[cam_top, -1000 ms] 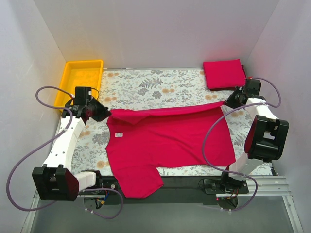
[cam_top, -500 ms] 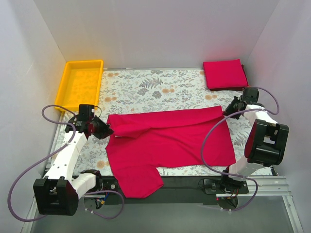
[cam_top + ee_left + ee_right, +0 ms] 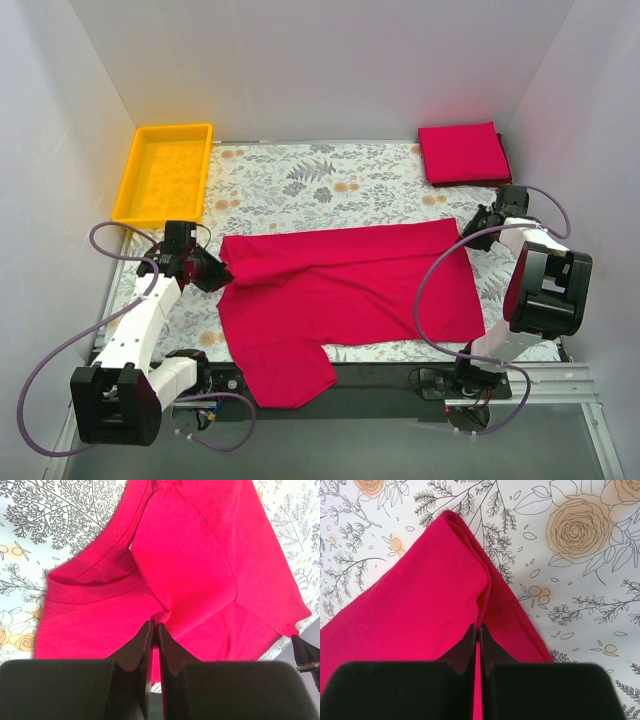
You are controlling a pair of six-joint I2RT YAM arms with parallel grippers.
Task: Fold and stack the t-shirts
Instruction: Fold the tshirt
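Spreading over the near half of the table (image 3: 300, 175), the open t-shirt (image 3: 340, 290) is lying flatter than a second ago. Then its far edge was hanging taut and raised between both grippers. Now that edge is sitting lower and nearer, doubled over the body. Reading this as the first lengthwise fold going down, with release not yet made. One sleeve (image 3: 290, 375) is drooping over the near table edge.

The folded t-shirt (image 3: 462, 152) is waiting in the far right corner, the likely base of the stack. The tray (image 3: 205, 170), yellow hard plastic, is sitting far left.

The left gripper (image 3: 154, 626) is pinching a tuck of cloth beside the ribbed collar (image 3: 95, 587), jaws pressed together on it. The right gripper (image 3: 479, 627) is clamping the doubled, stitched corner.

The cloth is showing as soft, matte crimson knit, and the table cover as a smooth leaf-and-rose print.
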